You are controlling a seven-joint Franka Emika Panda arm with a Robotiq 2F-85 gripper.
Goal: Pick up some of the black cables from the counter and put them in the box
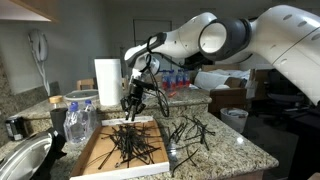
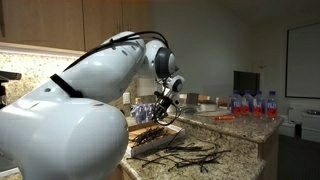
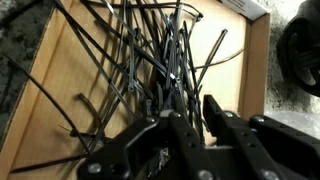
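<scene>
Gripper: black two-finger gripper above the shallow tan cardboard box; fingers slightly parted in wrist view; grip on cords not determinable.
Cables in box: heap of thin black cables lying across box floor, directly under gripper.
Cables on counter: second tangle of black cables on speckled beige granite counter, just beside box.
Surroundings: white paper-towel roll behind box.

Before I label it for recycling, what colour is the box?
Tan cardboard box, clearest in the wrist view.
</scene>
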